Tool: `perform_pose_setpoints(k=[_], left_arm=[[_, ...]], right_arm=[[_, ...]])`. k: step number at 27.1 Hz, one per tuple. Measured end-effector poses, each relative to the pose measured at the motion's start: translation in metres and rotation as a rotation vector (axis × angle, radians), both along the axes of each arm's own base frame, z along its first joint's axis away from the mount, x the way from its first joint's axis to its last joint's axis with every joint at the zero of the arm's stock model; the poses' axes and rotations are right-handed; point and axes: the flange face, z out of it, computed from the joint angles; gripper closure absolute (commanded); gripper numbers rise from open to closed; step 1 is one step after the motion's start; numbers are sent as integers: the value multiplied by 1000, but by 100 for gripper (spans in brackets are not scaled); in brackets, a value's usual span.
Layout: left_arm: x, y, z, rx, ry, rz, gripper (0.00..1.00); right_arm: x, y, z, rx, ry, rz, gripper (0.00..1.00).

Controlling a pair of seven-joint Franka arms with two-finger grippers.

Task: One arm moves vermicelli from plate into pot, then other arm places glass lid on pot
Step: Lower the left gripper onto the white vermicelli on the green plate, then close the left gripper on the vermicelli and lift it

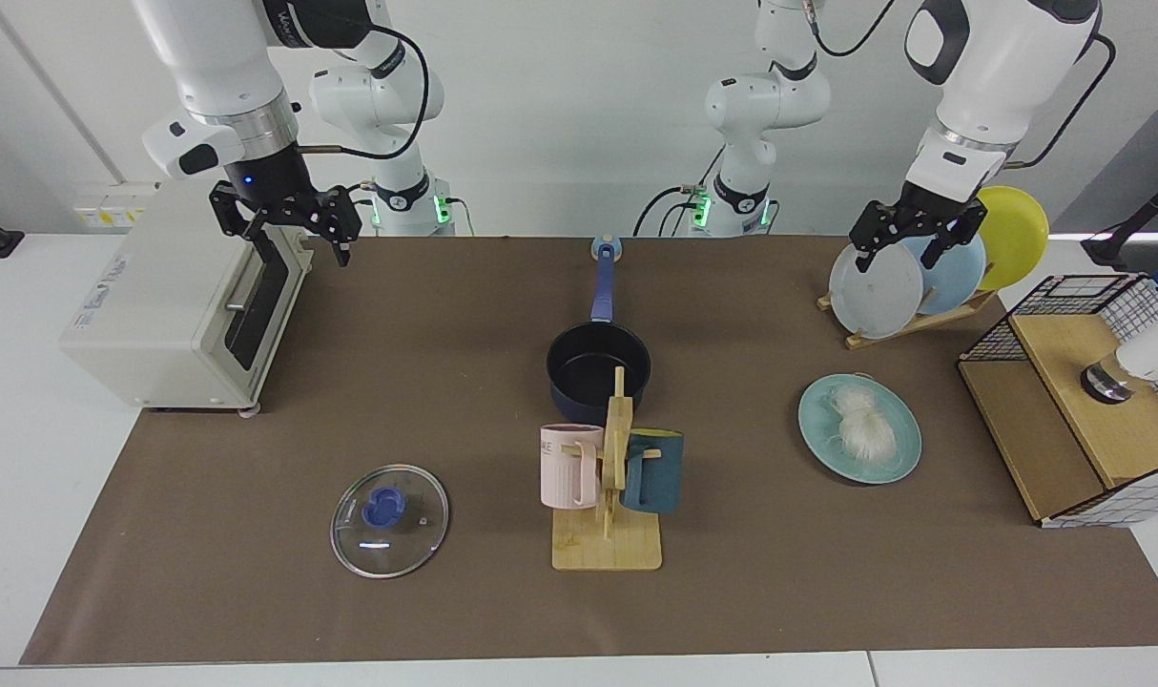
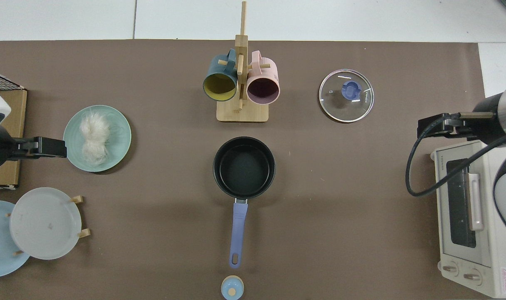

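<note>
The vermicelli (image 1: 863,426) (image 2: 94,136) lies as a white tangle on the teal plate (image 1: 817,420) (image 2: 120,143). The dark pot (image 1: 598,367) (image 2: 244,166) sits mid-table with nothing inside, its blue handle (image 1: 602,286) pointing toward the arm bases. The glass lid (image 1: 389,520) (image 2: 346,101) lies flat on the mat, blue knob up. My left gripper (image 1: 896,260) (image 2: 48,148) hangs open high above the teal plate, off the vermicelli. My right gripper (image 1: 298,243) (image 2: 434,127) hangs open above the toaster oven's front corner, far from the lid.
A wooden mug rack (image 1: 608,534) with a pink and a teal mug stands just in front of the pot. A toaster oven (image 1: 159,305) is at one end. A dish rack (image 1: 875,286) of plates and a wire-and-wood box (image 1: 1085,410) are at the other.
</note>
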Motion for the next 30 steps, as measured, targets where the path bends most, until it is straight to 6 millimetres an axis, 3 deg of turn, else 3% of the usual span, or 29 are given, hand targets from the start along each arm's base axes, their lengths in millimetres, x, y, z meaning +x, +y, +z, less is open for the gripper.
perform_pose_setpoints(k=[5,10,12,19,25,30], left_arm=[[3,2,3,-1,-29,2,0],[24,12,3,-2,-146,12,0],[36,16,-10,-5,-157,14,0],[77,30,-84,-14,-124,28,0],[87,68,-105,1,-135,16,0],[95,71,-131,-2,-114,12,0]], right_arm=[[0,0,0,0,0,0,0],[0,0,0,0,0,0,0],[0,0,0,0,0,0,0],[0,0,0,0,0,0,0],[0,0,0,0,0,0,0],[0,0,0,0,0,0,0]])
